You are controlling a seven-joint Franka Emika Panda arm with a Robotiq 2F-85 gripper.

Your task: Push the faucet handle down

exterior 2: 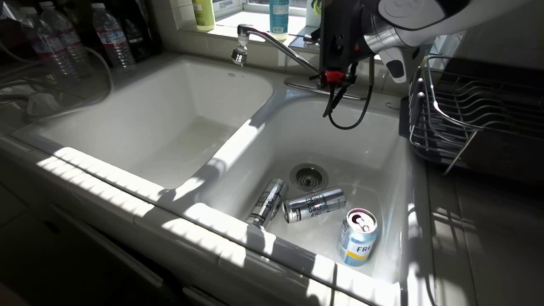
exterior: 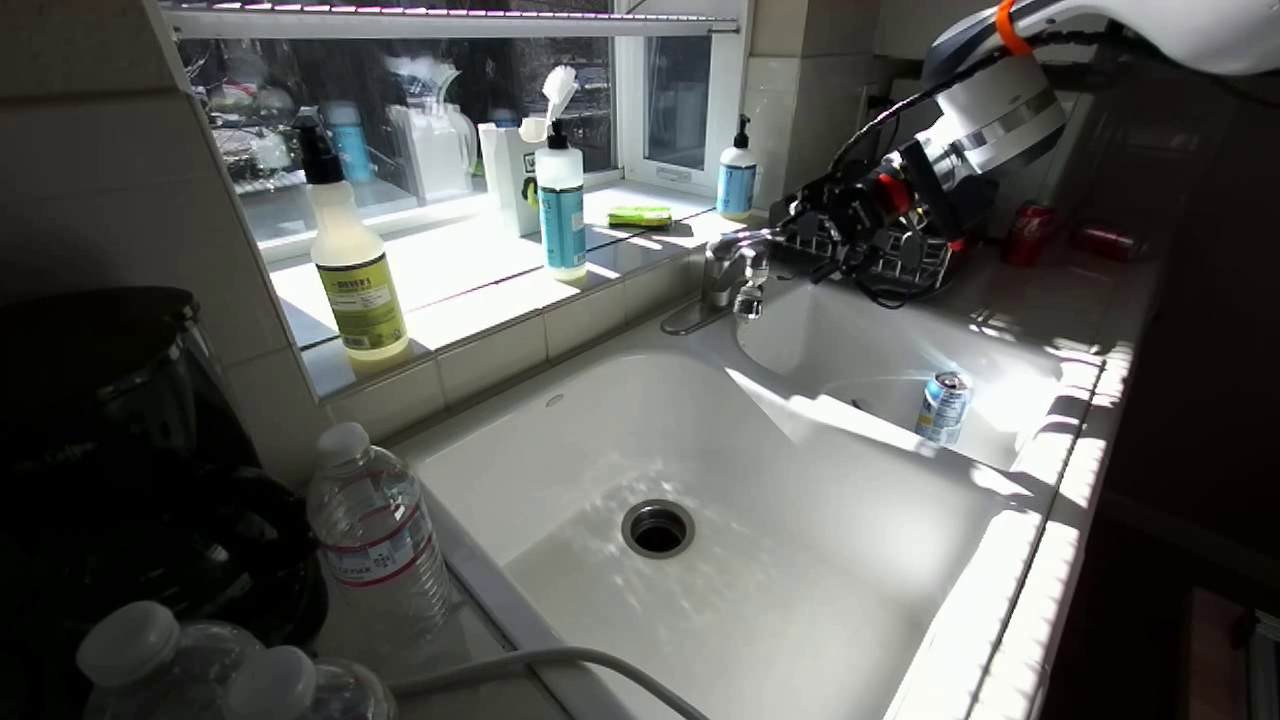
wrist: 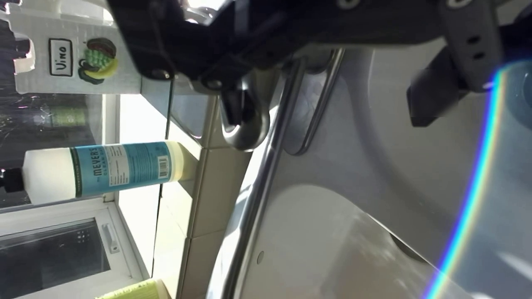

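Observation:
The chrome faucet handle (exterior: 752,238) sits on top of the silver faucet (exterior: 716,280) at the back of the sink. In an exterior view most of the handle (exterior 2: 310,40) is hidden behind the gripper. In the wrist view the rounded end of the handle (wrist: 248,135) shows beside the left black fingertip, which overlaps it; I cannot tell whether they touch. My gripper (exterior: 808,238) is at the faucet, beside the handle. In the wrist view the gripper (wrist: 332,104) has its fingers wide apart, with nothing between them. The long spout (wrist: 249,224) runs below.
The white double sink (exterior 2: 238,148) lies under the arm, with several cans (exterior 2: 314,205) in one basin. A wire dish rack (exterior 2: 459,114) stands beside it. Soap bottles (exterior: 563,215) and a green sponge (exterior: 640,217) stand on the window sill. A gripper cable (exterior 2: 346,127) hangs down.

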